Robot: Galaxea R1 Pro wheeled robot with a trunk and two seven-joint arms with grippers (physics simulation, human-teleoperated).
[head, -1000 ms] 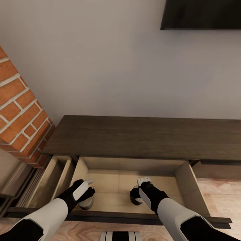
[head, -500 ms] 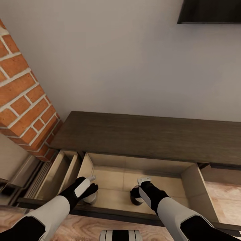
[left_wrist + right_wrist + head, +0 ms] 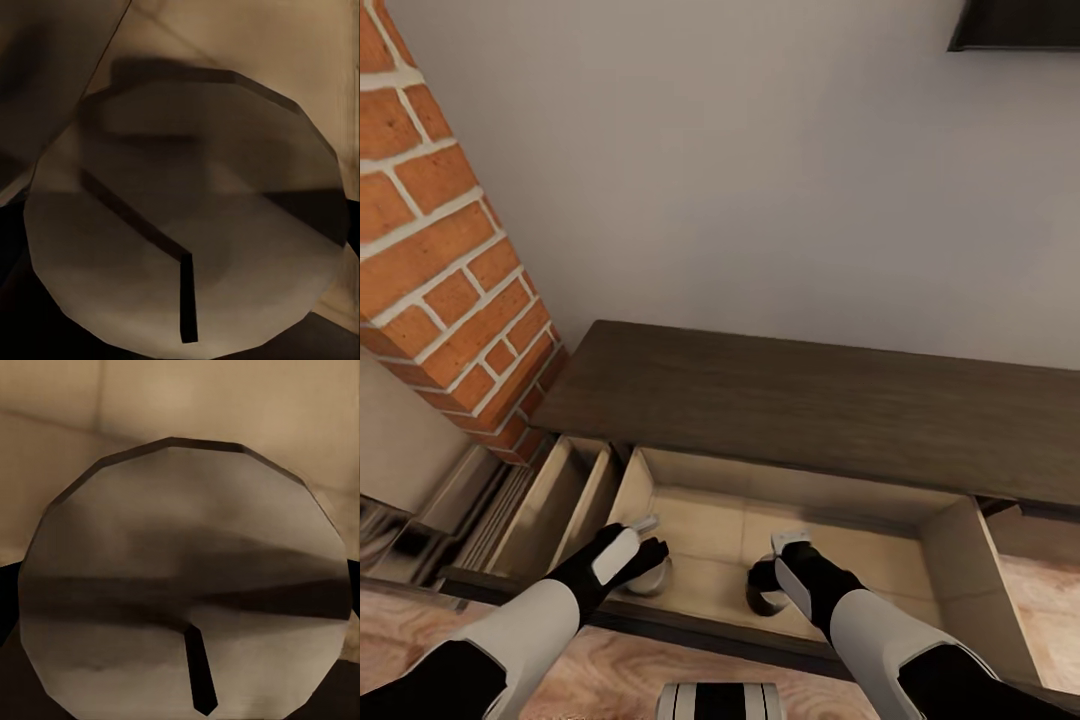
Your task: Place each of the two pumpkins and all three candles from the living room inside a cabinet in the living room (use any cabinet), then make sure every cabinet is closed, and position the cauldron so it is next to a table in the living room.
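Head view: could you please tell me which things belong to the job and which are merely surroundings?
Job: left candle, right candle, open cabinet drawer, left gripper, right gripper.
Surroundings: brick column, wall, dark screen.

A red brick column [image 3: 435, 240] with pale mortar lines fills the upper left of the head view and slants down toward the floor. Behind it runs a plain light grey wall [image 3: 740, 170], smooth and unmarked. At the top right corner of that wall hangs the lower edge of a flat black panel [image 3: 1020, 28], cut off by the frame. Low on the left, beside the foot of the brick column, sits a beige unit with stepped ledges [image 3: 450, 500] and a glossy dark patch near its base. Light wood-grain floor [image 3: 615, 675] shows along the bottom edge, and a strip of the same floor [image 3: 1050, 615] shows at the far right.
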